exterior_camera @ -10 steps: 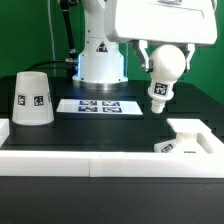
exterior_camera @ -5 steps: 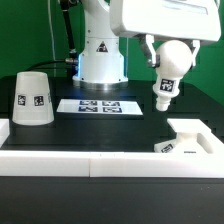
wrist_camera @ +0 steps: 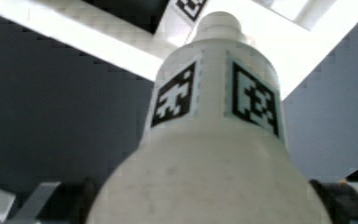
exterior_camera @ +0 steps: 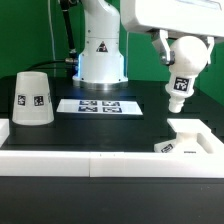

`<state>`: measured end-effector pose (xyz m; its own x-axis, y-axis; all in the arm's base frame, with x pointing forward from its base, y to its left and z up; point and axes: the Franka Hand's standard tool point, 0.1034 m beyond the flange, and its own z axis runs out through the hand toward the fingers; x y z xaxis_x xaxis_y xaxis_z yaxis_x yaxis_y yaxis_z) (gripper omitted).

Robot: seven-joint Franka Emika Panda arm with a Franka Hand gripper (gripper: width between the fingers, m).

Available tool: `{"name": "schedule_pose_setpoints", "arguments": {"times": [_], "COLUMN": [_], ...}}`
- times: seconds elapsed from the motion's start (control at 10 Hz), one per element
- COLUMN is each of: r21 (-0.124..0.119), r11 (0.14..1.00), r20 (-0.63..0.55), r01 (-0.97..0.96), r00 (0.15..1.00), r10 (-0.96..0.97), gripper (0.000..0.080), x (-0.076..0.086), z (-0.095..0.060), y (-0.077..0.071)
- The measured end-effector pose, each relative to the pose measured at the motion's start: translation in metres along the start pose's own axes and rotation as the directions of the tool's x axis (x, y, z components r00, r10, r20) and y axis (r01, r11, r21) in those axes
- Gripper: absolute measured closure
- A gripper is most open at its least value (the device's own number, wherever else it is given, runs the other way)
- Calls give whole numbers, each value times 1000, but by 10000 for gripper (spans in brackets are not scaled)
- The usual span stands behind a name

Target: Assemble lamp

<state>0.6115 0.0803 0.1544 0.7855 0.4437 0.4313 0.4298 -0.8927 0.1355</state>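
Note:
My gripper (exterior_camera: 180,50) is shut on the ball end of the white bulb (exterior_camera: 184,68) and holds it in the air, stem tilted down, above the base block. In the wrist view the bulb (wrist_camera: 211,130) fills the frame, its tagged stem pointing away, with my fingers (wrist_camera: 43,200) at either side of the ball. The low angular base block (exterior_camera: 190,140) sits on the table at the exterior view's right, against the white front wall. The cone shade (exterior_camera: 32,98) stands upright at the exterior view's left.
The marker board (exterior_camera: 98,105) lies flat in front of the white robot pedestal (exterior_camera: 100,55). A white wall (exterior_camera: 90,163) runs across the table. A green backdrop stands behind.
My gripper has carried the bulb up and toward the exterior view's right, staying above the base block. Shade and base block have not moved.

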Motion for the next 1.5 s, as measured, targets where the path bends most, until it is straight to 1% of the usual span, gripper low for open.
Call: {"name": "schedule_pose_setpoints", "arguments": {"times": [0.1,0.2,0.3,0.5,0.8,1.1,1.3,1.5], "r21": [-1,8,6,18,21,27,28,31], "r11": [1000,1000,1000,1000,999,999,999,999], "r20": [-2,5,-10,5,10,9,11,18], "r01": [1,-7,-6,-21,-26,-27,-28,-27], "r00": [1000,1000,1000,1000,1000,1000,1000,999], "r10": [-1,7,6,21,26,27,27,27], "gripper": [220,220,220,220,220,220,220,220], "x": [-9,-5,0,4,3,6,7,2], "z": [3,4,7,14,15,17,22,27], "y": [-5,-9,-10,-14,-15,-20,-20,-22]}}
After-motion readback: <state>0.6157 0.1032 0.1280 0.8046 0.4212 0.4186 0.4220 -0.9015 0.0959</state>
